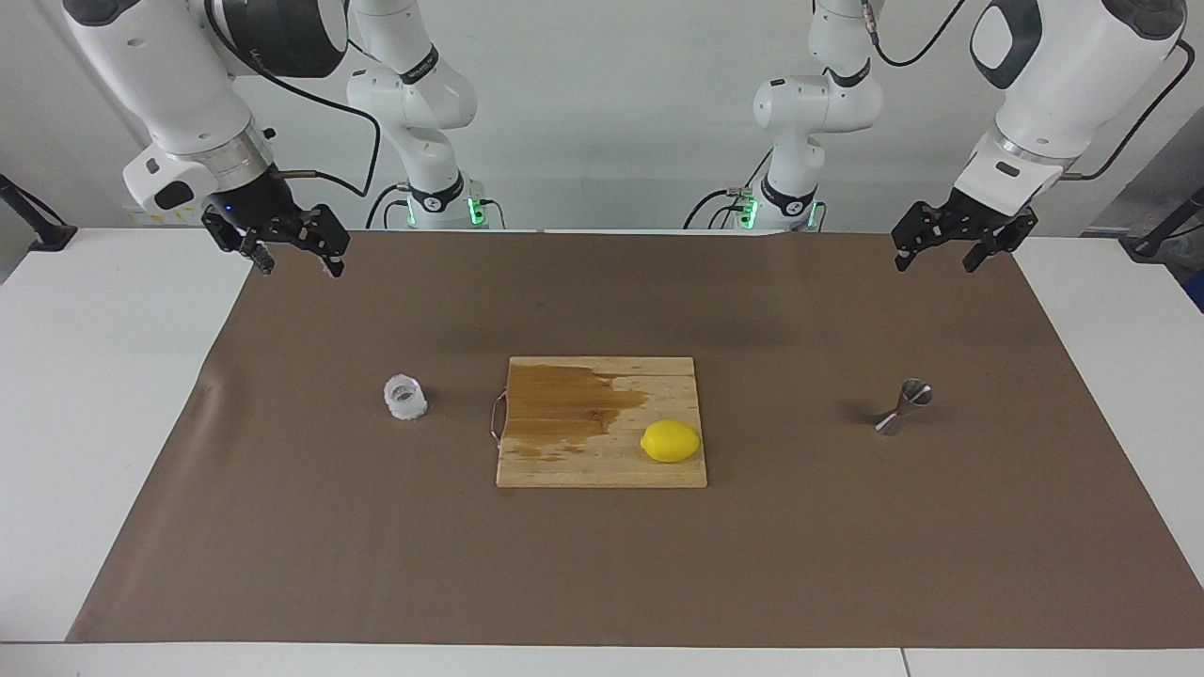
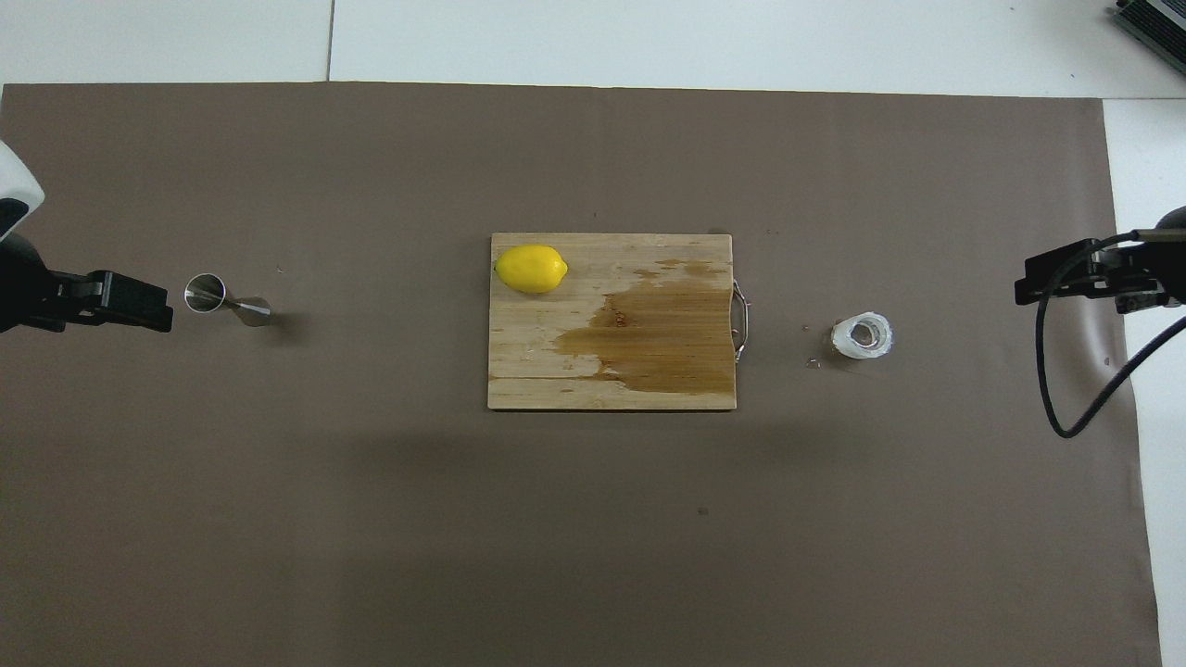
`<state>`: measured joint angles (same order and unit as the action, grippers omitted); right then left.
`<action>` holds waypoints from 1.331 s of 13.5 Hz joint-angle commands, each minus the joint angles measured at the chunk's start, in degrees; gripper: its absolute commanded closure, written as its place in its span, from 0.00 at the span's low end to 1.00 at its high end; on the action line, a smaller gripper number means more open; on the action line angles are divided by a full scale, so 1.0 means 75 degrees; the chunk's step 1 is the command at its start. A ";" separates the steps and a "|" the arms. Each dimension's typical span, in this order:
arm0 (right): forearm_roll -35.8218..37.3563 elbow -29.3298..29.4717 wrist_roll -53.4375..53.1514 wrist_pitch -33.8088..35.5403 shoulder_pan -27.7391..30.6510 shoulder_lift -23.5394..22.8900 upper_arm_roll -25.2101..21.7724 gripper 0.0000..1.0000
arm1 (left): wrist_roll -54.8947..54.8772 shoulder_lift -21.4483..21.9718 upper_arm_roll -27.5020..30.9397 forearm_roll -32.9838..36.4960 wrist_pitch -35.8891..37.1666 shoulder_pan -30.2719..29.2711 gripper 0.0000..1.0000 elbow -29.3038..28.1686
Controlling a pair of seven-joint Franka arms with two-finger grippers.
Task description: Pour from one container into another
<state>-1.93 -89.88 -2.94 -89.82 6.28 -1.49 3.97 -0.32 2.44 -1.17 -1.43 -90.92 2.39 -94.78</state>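
A small, clear, crinkled cup [image 1: 404, 396] [image 2: 862, 335] stands upright on the brown mat, beside the cutting board toward the right arm's end. The shiny steel hourglass jigger [image 1: 905, 406] [image 2: 222, 298] stands on the mat toward the left arm's end. My right gripper [image 1: 299, 261] [image 2: 1028, 278] hangs open in the air above the mat's edge by the robots, apart from the cup. My left gripper [image 1: 936, 259] [image 2: 157, 310] hangs open high above the mat at its own end, with nothing between its fingers.
A wooden cutting board [image 1: 602, 461] [image 2: 528, 371] with a dark wet stain and a metal handle lies in the middle of the mat. A yellow lemon [image 1: 670, 441] [image 2: 531, 269] rests on it. A black cable [image 2: 1066, 389] dangles by the right gripper.
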 commanded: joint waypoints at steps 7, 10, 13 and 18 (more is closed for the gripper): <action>-0.0082 -0.0016 -0.0112 0.0117 0.0088 0.0069 0.0069 0.00 | -0.0004 0.0178 0.0073 0.0073 -0.0228 -0.0119 0.00 -0.0207; -0.0082 -0.0016 -0.0112 0.0117 0.0088 0.0069 0.0069 0.00 | -0.0016 0.0027 0.0108 -0.0195 -0.0440 -0.0284 0.00 -0.0126; -0.0082 -0.0016 -0.0100 0.0117 0.0088 0.0069 0.0069 0.00 | 0.0042 -0.0745 0.0144 -0.1377 -0.0184 -0.0950 0.00 0.0505; -0.0082 -0.0016 -0.0112 0.0117 0.0088 0.0069 0.0069 0.00 | 0.1493 -0.2809 0.0308 -0.2267 0.0453 -0.1536 0.00 0.2558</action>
<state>-1.93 -89.88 -2.94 -89.82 6.28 -1.49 3.97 6.27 -12.51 1.22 -15.16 -89.57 -7.20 -82.89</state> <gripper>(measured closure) 0.000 0.000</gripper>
